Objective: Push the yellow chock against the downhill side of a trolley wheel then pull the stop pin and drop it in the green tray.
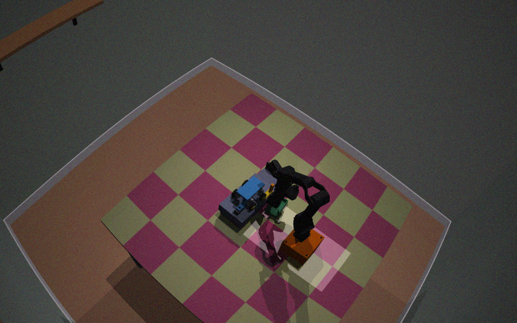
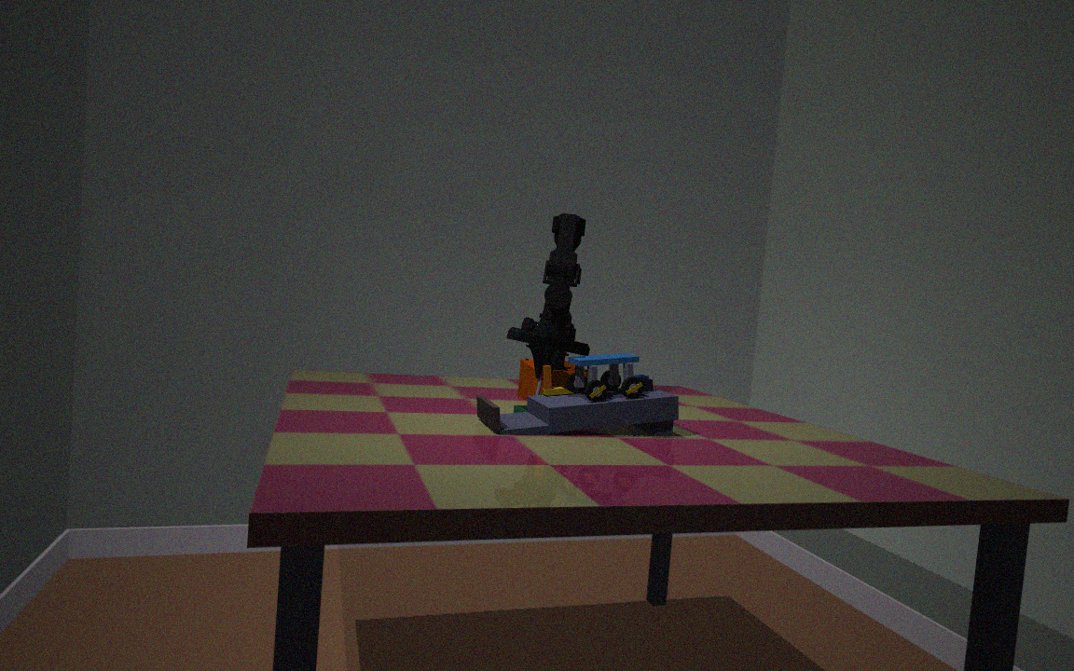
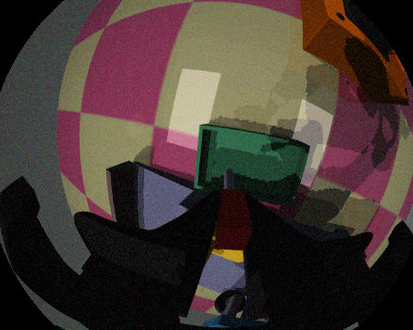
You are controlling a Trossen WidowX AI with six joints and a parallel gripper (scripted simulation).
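Note:
My gripper (image 3: 230, 198) (image 2: 539, 374) is shut on the red head of the stop pin (image 3: 234, 225). The grey shaft points out past the fingertips, over the green tray (image 3: 262, 158) (image 1: 279, 207) in the wrist view. The pin is out of the ramp (image 1: 267, 175) (image 2: 616, 412) (image 3: 162, 197). The blue-topped trolley (image 1: 251, 188) (image 2: 603, 359) stands upright on the ramp. The yellow chock (image 1: 268, 193) (image 2: 556, 390) (image 3: 231, 255), with its orange handle upright, sits close on the downhill side of a near wheel. Whether it touches the wheel is hard to tell.
A dark end wall (image 2: 488, 415) (image 3: 123, 197) stands at the ramp's low end. The arm's orange base (image 1: 303, 246) (image 3: 335, 50) is on the checkered table (image 1: 228, 277) beyond the tray. The arm reaches over the tray, beside the ramp.

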